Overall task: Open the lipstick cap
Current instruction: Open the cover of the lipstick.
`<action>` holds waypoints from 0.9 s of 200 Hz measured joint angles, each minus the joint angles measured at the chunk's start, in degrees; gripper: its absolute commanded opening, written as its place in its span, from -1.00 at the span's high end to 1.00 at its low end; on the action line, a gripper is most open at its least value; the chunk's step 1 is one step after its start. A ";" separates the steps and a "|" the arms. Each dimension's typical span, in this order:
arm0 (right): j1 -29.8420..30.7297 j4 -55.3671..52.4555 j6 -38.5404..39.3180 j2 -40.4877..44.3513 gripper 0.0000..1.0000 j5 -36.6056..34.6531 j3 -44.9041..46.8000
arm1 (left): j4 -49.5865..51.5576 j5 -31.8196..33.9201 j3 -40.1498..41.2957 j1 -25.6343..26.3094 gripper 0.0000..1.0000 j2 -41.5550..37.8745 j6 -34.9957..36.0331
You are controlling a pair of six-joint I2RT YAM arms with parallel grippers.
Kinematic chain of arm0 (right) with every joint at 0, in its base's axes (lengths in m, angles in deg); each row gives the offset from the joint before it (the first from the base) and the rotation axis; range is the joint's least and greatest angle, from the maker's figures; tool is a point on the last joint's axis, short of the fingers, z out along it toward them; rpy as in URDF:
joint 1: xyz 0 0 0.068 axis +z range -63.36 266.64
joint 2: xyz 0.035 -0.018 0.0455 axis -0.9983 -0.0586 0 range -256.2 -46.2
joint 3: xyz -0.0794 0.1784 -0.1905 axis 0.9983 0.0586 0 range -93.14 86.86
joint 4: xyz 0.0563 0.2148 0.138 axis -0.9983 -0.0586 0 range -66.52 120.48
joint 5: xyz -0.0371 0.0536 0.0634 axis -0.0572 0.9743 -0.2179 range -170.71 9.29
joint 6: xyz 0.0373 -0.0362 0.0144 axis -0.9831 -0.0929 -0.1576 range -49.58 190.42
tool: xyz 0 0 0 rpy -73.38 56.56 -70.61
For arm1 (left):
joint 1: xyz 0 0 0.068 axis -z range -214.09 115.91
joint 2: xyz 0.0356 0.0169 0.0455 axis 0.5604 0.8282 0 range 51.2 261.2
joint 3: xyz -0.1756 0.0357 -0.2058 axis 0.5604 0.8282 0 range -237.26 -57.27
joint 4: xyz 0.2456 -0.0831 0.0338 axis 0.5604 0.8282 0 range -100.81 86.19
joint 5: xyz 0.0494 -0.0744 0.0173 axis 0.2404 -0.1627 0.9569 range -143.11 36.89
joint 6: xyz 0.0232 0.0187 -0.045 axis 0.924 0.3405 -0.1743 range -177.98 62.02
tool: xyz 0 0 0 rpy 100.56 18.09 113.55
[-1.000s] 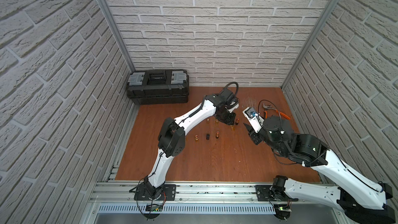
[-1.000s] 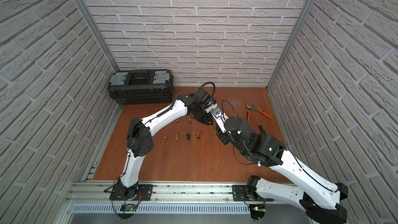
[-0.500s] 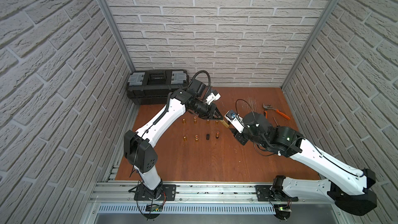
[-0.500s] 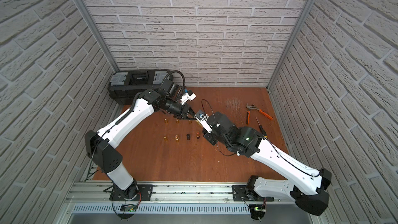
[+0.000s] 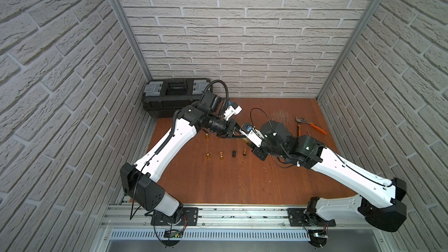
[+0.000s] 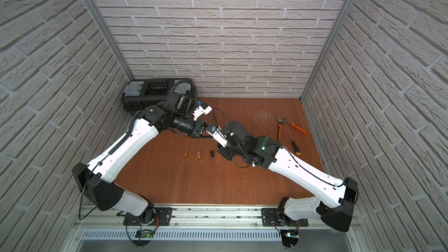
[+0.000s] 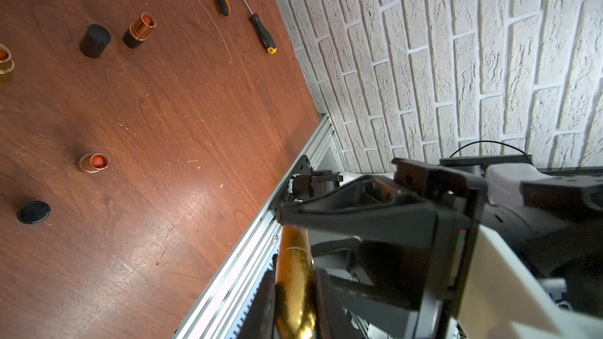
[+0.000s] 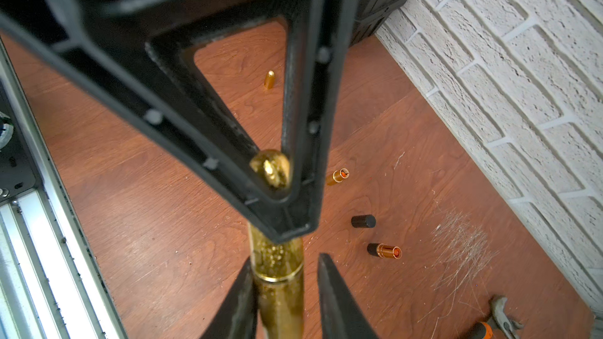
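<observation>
A gold glitter lipstick (image 8: 278, 256) is held level above the wooden table, its cap on and a seam ringing its middle. My left gripper (image 7: 295, 275) is shut on its domed end (image 7: 293, 291). My right gripper (image 8: 286, 260) stands around the other end. One finger (image 8: 239, 301) touches the tube and the other finger (image 8: 336, 301) stands a small gap off it. In both top views the grippers meet tip to tip at the back centre, the left gripper (image 5: 236, 135) facing the right arm's wrist. A bit of the gold lipstick (image 5: 246, 139) shows between them.
Opened lipsticks (image 5: 221, 155) and a black cap (image 5: 234, 153) stand in a row below the grippers. A gold one (image 5: 206, 136) stands further left. A black toolbox (image 5: 174, 98) sits at the back left. Pliers (image 5: 312, 124) and a screwdriver (image 6: 294, 145) lie at the right.
Both arms have shifted left from the back centre, the left one carrying the lipstick. The right jaws have narrowed round the lipstick's free end.
</observation>
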 measured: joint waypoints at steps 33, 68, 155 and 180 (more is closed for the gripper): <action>0.09 -0.11 0.57 -0.85 0.91 0.42 -0.87 | 0.07 -0.04 0.46 -1.18 0.91 -0.48 -0.02; 0.11 0.83 0.79 -1.55 0.94 0.46 -1.57 | 0.07 -0.59 0.68 -2.80 1.00 -1.16 -0.26; 0.42 0.68 0.59 -1.68 0.94 -1.97 -0.13 | 0.17 -2.49 1.62 -8.07 0.97 -2.25 -1.29; 0.42 -0.66 0.33 -1.53 0.94 -4.22 0.87 | 0.04 -1.64 2.08 -9.27 0.96 -2.47 -1.70</action>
